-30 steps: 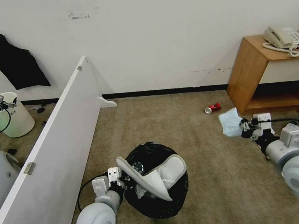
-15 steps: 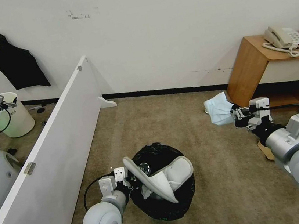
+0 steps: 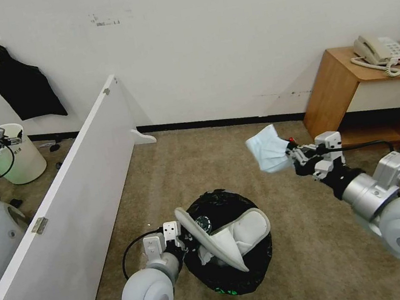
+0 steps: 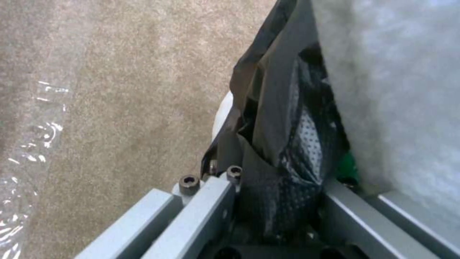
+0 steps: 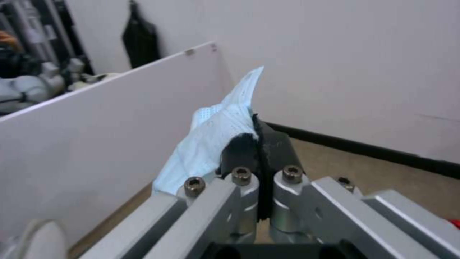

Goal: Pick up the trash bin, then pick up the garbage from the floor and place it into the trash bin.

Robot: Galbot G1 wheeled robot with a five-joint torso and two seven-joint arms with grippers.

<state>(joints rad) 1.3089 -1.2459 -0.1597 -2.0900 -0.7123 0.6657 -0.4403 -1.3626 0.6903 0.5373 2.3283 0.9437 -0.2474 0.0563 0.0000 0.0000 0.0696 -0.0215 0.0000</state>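
Your left gripper (image 3: 181,236) has its fingers closed on the black-lined rim of the trash bin (image 3: 232,274), held near and centre over the carpet, white slippers (image 3: 232,237) poking out of it. Your right gripper (image 3: 294,155) is raised to the bin's far right, fingers pinched on the light-blue face mask (image 3: 268,149), well apart from the bin.

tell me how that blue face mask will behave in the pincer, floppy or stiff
Probably floppy: the face mask juts creased and bent from the shut right pincer. Likely very light, since a pinch at one edge holds it aloft. It may flutter or snag on the slipper filling the trash bin.
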